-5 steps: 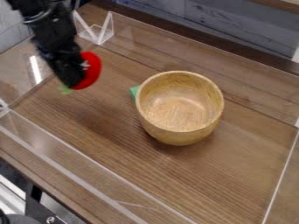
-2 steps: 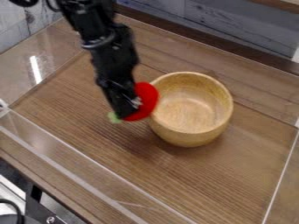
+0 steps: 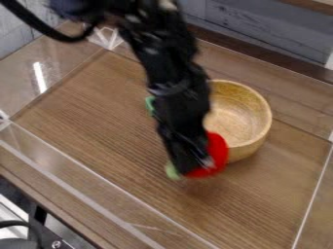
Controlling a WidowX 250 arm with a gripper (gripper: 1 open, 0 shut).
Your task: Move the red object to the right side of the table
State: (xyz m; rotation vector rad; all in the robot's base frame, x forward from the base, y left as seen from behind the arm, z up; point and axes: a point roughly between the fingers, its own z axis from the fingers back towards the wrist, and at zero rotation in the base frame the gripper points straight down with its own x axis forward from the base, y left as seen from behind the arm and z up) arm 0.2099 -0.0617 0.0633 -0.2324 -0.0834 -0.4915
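Red object (image 3: 208, 154) half behind blurred hand (image 3: 192, 160)

Wooden bowl (image 3: 244, 115): sitting upright right of frame centre, partly hidden on its left.
Clear acrylic walls (image 3: 78, 209): standing along the frame's edges.

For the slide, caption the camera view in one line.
Arm's fingers grip the red object low over the table, in front of the wooden bowl.
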